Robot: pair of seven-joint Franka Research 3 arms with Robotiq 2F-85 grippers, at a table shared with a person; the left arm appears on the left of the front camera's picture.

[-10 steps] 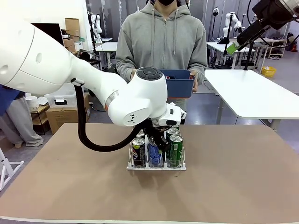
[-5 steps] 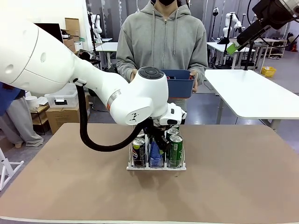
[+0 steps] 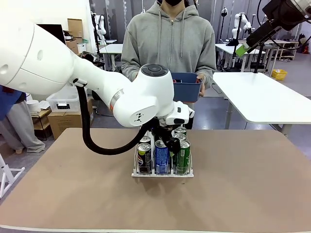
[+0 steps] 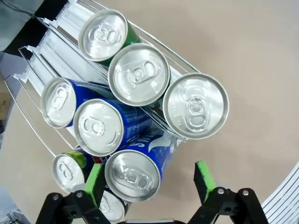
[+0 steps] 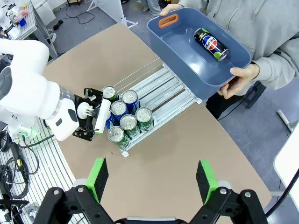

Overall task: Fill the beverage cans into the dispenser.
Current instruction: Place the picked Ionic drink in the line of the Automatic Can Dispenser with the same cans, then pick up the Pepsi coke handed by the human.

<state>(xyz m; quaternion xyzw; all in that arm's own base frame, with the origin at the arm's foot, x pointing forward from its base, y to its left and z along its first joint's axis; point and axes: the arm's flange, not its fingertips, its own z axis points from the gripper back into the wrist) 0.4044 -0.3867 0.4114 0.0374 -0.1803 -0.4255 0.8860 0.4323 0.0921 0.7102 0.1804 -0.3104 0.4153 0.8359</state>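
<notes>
Releases blue can [image 3: 161,156] | spreads left gripper [image 4: 148,177] wide, just above it | leaves can upright in dispenser's [image 3: 163,174] middle lane, front.

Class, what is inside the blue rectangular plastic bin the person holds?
One black aluminium drink can lies on its side on the blue plastic bin's floor. In the front view its near wall hides the inside.

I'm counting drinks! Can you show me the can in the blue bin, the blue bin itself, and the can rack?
can in the bin [image 5: 211,44], right wrist view, middle of its black side.
blue bin [image 5: 184,49], right wrist view, bare floor inside.
dispenser [image 5: 164,90], right wrist view, bare lanes behind the cans.
</notes>
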